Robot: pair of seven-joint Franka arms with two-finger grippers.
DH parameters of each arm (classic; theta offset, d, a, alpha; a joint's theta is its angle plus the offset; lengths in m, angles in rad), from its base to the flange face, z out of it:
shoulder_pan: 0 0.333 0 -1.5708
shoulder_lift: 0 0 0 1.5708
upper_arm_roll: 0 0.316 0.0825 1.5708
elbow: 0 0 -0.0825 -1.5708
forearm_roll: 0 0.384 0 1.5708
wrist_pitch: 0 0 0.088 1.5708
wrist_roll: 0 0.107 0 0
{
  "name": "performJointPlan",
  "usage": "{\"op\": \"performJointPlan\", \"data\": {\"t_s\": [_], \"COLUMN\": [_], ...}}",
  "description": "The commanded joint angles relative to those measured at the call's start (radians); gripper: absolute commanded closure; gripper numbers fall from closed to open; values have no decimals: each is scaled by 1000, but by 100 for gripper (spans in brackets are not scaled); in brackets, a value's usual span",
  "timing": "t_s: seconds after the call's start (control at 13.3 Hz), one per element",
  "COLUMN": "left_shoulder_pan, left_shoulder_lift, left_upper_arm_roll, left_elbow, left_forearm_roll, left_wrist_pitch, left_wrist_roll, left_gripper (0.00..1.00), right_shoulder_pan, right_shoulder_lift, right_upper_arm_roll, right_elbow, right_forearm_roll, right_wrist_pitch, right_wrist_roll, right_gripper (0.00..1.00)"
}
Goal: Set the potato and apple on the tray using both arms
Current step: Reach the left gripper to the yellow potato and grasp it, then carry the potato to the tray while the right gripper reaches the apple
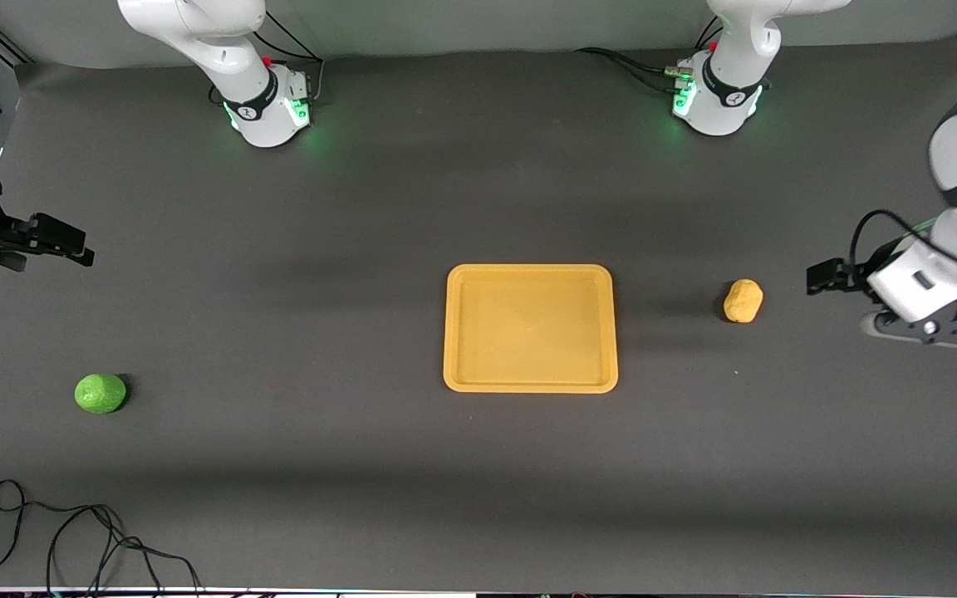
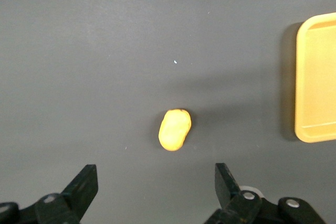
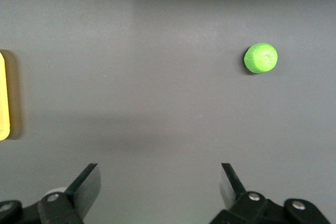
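Centrally, the tray (image 1: pixel 530 328) sits bare. Toward the left arm's edge lies the potato (image 1: pixel 743 300), with the left gripper (image 2: pixel 156 187) spread above the table beside it. Near the right arm's edge lies the apple (image 1: pixel 100 393); the right gripper (image 3: pixel 160 184) hangs spread, well apart from it.

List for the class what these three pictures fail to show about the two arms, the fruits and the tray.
- Right gripper: the front view's edge cuts it off.
- Left gripper: its fingertips are too small to separate in the front view.
- Flat yellow-orange plastic tray: each wrist view's edge leaves only a strip.
- Small yellow-tan potato and bright green apple: undersides hidden against the table.
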Motion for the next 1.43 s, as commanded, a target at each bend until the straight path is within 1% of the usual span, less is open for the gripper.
{"op": "performJointPlan", "data": {"t_s": [0.0, 0.08, 0.15, 0.23, 0.38, 0.45, 0.6, 0.68, 0.75, 0.83, 0.9, 0.98, 1.05, 1.13, 1.21, 1.36], "left_shoulder_pan": [-12, -11, -12, -14, -14, -14, -18, -29, -40, -35, -28, -26, -30, -38, -49, -104], "left_shoulder_lift": [7, 36, 76, 107, 167, 190, 271, 314, 334, 334, 324, 310, 297, 290, 285, 302], "left_upper_arm_roll": [3, 3, 3, 3, 3, 3, 2, 0, 0, 0, 0, 0, 0, 0, -5, -31], "left_elbow": [-200, -241, -259, -269, -273, -273, -270, -270, -270, -270, -259, -222, -173, -118, -71, 26], "left_forearm_roll": [-11, -11, -11, -9, -9, -11, -11, -11, -11, -9, -11, -11, -17, -38, -76, -127], "left_wrist_pitch": [212, 261, 286, 289, 293, 314, 361, 384, 379, 363, 322, 255, 169, 97, 54, 56], "left_wrist_roll": [26, 27, 27, 32, 82, 119, 142, 144, 150, 165, 180, 180, 168, 151, 103, -53], "left_gripper": [1, 1, 1, 3, 4, 4, 4, 8, 22, 48, 52, 58, 67, 73, 74, 74], "right_shoulder_pan": [13, 12, 12, 12, 13, 16, 10, 9, 9, 9, 7, 6, 6, 6, 6, 4], "right_shoulder_lift": [8, 8, 7, 8, 10, 11, 12, 13, 13, 13, 19, 39, 53, 70, 88, 116], "right_upper_arm_roll": [-13, -15, -15, -21, -25, -27, -30, -35, -44, -50, -64, -99, -149, -198, -231, -261], "right_elbow": [18, 15, 15, 13, 15, 15, 12, 13, 10, 9, 9, 12, 12, 12, 16, 16], "right_forearm_roll": [14, 14, 14, 14, 16, 16, 16, 16, 14, 11, 5, 2, 5, 11, 12, 12], "right_wrist_pitch": [-5, 7, 9, 10, 10, 15, 20, 21, 27, 30, 50, 76, 102, 127, 138, 170], "right_wrist_roll": [12, 9, 9, 7, 9, 13, 7, 3, 2, 1, -11, -69, -156, -222, -258, -289], "right_gripper": [0, 0, 0, 0, 0, 0, 0, 0, 0, 0, 0, 0, 0, 0, 0, 0]}}
